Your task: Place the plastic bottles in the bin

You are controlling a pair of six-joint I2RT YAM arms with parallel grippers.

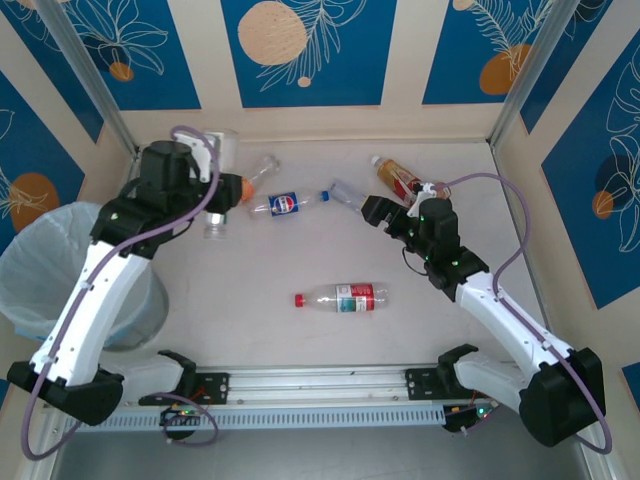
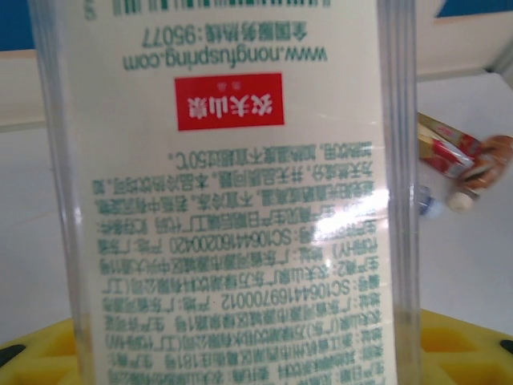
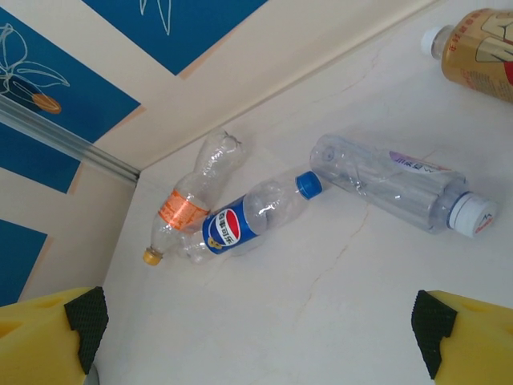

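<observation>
My left gripper [image 1: 214, 200] is shut on a clear plastic bottle [image 2: 232, 200] with a white label printed in green and a red logo; it stands across the left wrist view, and the yellow fingers [image 2: 457, 341] show beneath it. My right gripper [image 3: 260, 325] is open above the table, nothing between its pads [image 3: 86, 319]. Ahead of it lie a blue-capped Pepsi bottle [image 3: 248, 216], an orange-label bottle [image 3: 188, 204] and a clear white-capped bottle [image 3: 393, 184]. An amber bottle [image 1: 395, 178] lies at the back right. A red-capped, red-label bottle [image 1: 343, 297] lies mid-table. The bag-lined bin [image 1: 40, 285] stands at the left.
Cream walls with blue panels close the table at the back and both sides, with metal posts [image 1: 90, 80] in the corners. An aluminium rail [image 1: 320, 385] runs along the near edge between the arm bases. The bin sits outside the table's left edge, under the left arm.
</observation>
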